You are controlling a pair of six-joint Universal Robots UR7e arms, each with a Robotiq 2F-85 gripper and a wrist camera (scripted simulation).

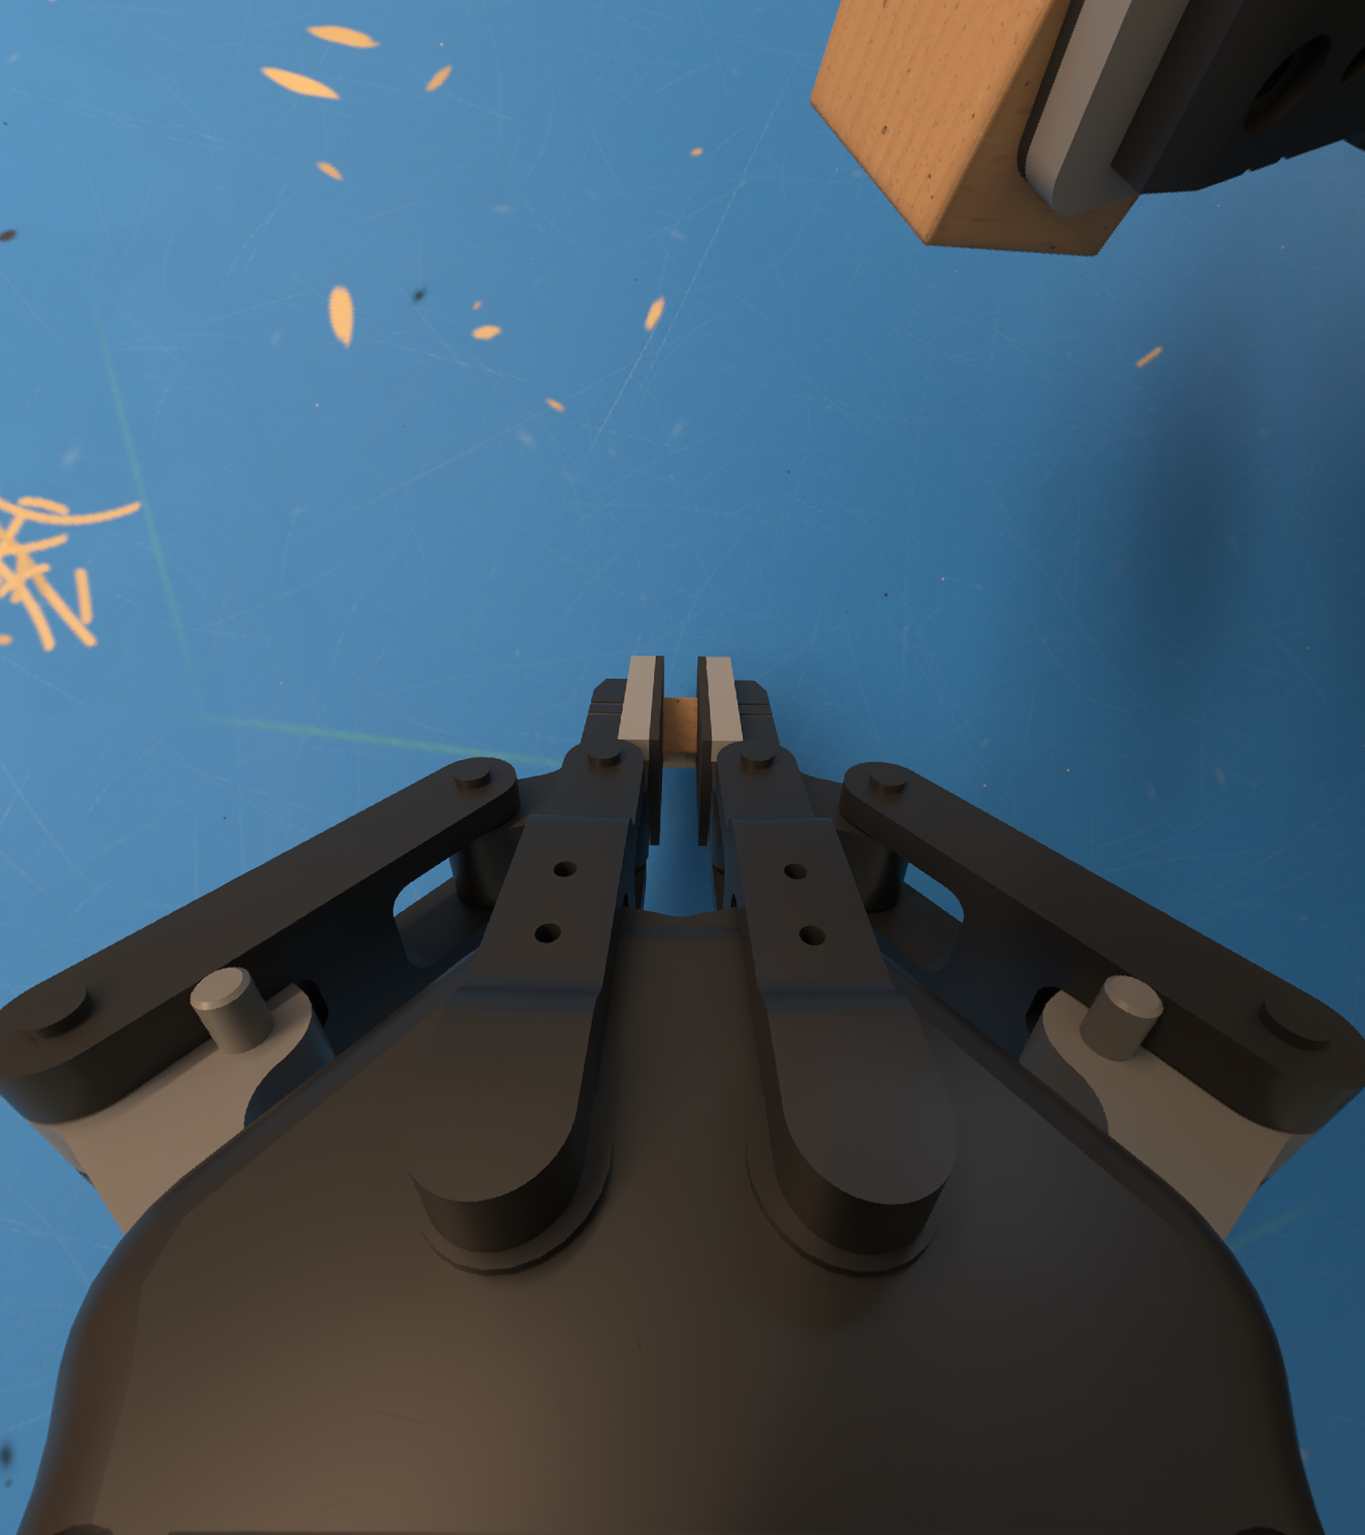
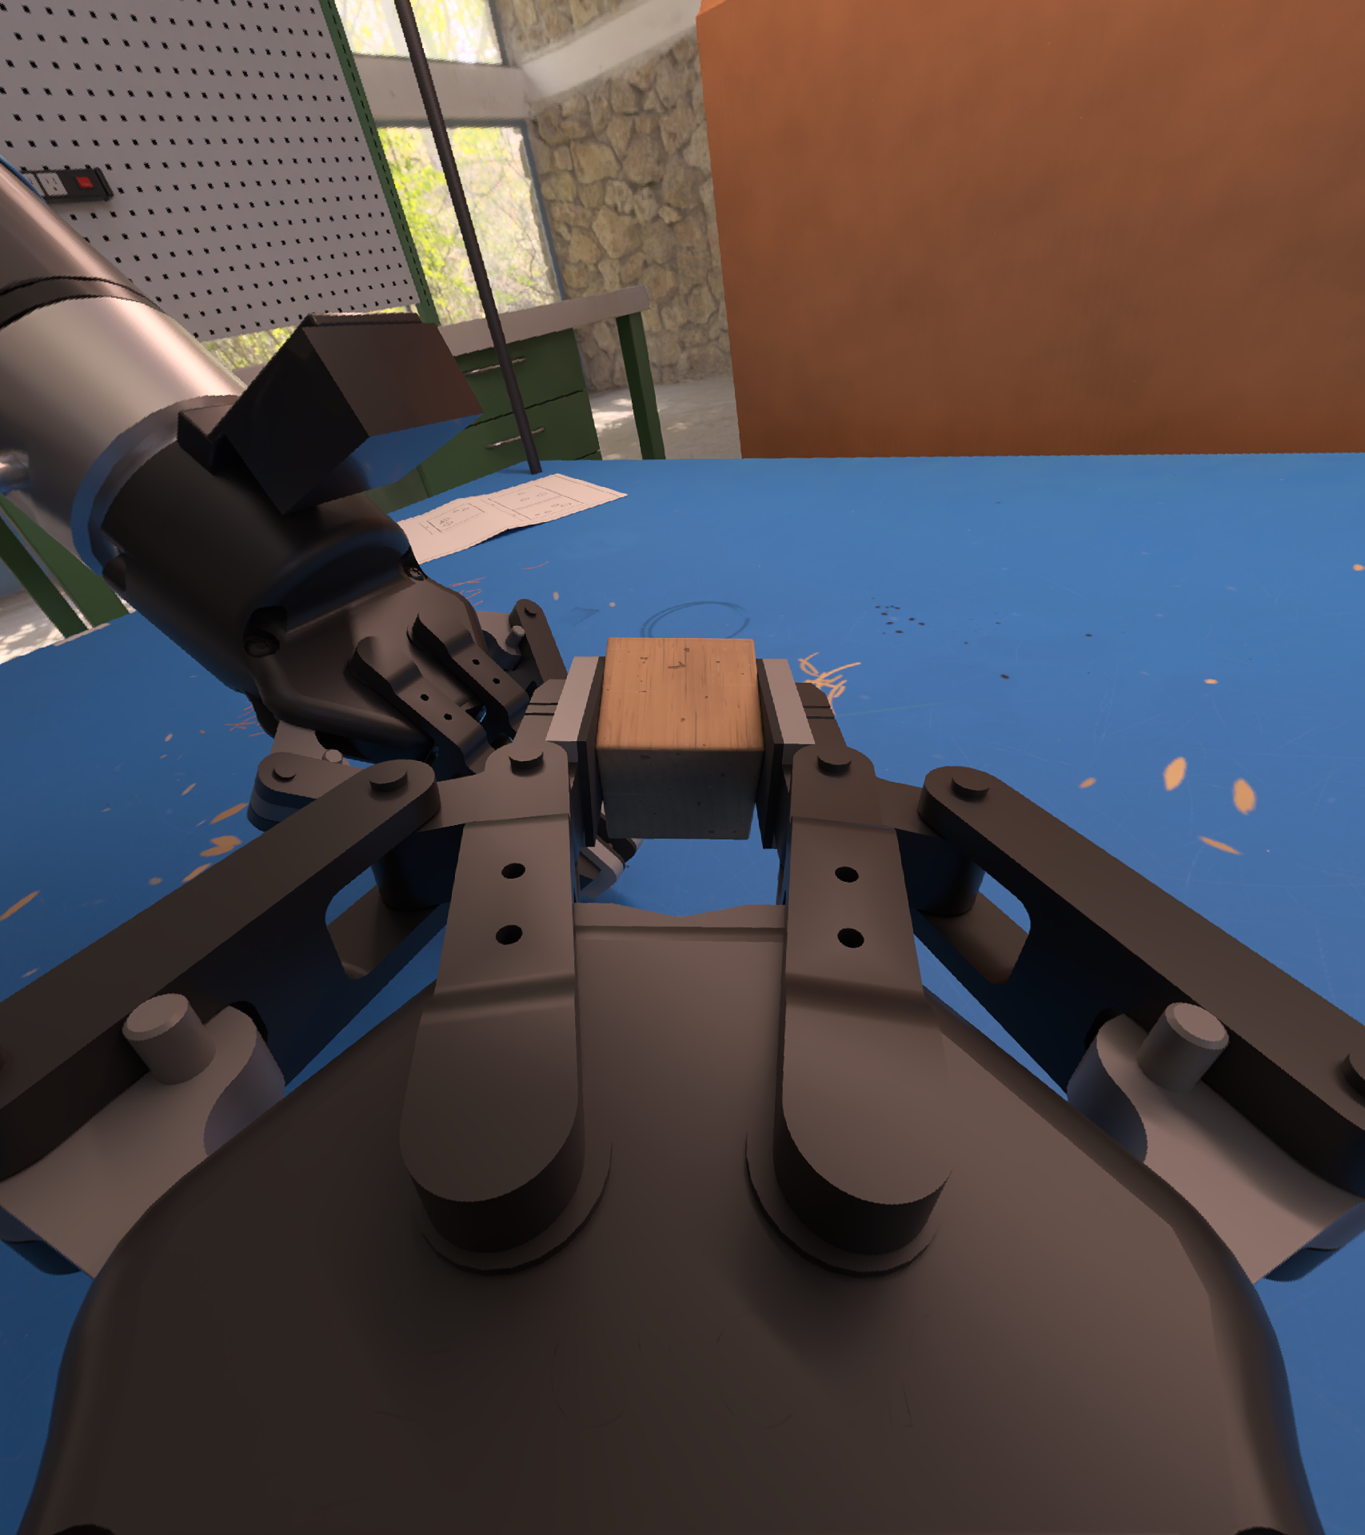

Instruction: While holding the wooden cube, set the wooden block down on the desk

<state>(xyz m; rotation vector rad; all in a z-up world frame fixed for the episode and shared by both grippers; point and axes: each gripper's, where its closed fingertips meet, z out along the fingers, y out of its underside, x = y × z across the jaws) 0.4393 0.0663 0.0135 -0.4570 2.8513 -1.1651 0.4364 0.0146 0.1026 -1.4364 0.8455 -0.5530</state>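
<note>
My left gripper point(image 1: 680, 698) points down at the blue desk point(image 1: 413, 498) and is shut on a small, narrow wooden block point(image 1: 680, 724) pinched between its pads. I cannot tell how high the block is above the desk. My right gripper point(image 2: 679, 706) is shut on a larger wooden cube point(image 2: 679, 698) and holds it above the desk point(image 2: 1077, 623). The cube also shows at the top right of the left wrist view point(image 1: 936, 125), clamped by a grey pad point(image 1: 1077, 125). The left arm point(image 2: 81, 374) reaches in just left of the cube, its fingertips mostly hidden.
Orange flecks and scribbles point(image 1: 6, 573) mark the desk. A white paper sheet point(image 2: 508, 508) lies at the far edge. Behind the desk stand an orange panel point(image 2: 1077, 224), a pegboard point(image 2: 189, 166), a dark pole point(image 2: 467, 241) and a green workbench point(image 2: 546, 390).
</note>
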